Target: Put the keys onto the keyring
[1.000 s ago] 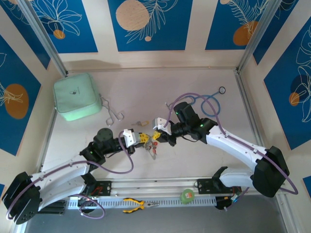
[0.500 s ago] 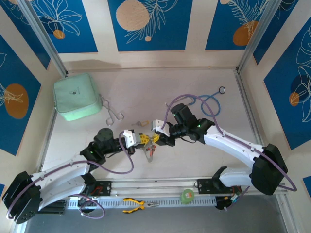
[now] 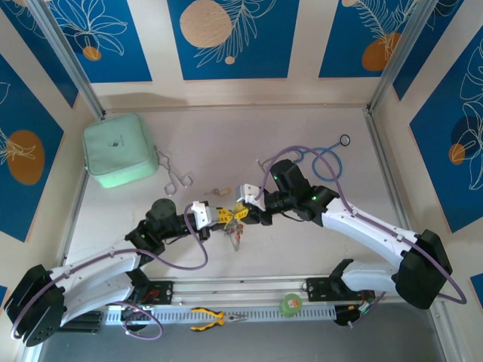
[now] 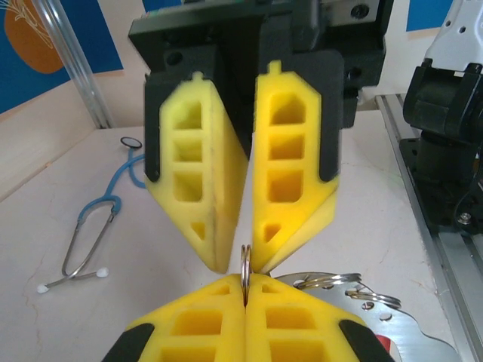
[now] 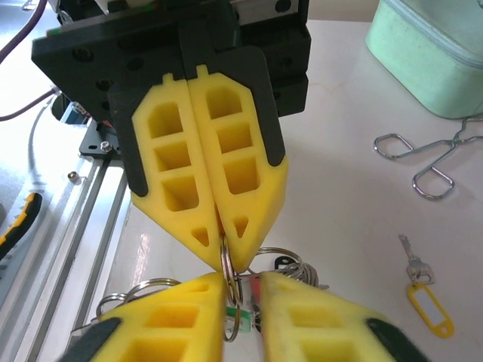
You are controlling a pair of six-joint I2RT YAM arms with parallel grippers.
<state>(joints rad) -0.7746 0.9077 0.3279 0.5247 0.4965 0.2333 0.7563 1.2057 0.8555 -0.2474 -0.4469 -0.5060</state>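
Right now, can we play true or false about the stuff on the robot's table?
1. The green pouch sits on the right side of the table. False: it sits at the far left.
2. The jaws of the left gripper are shut on the keyring. True.
3. The forceps hang in the air. False: they lie on the table beside the pouch.
4. A key with a yellow tag lies by itself on the table. True.
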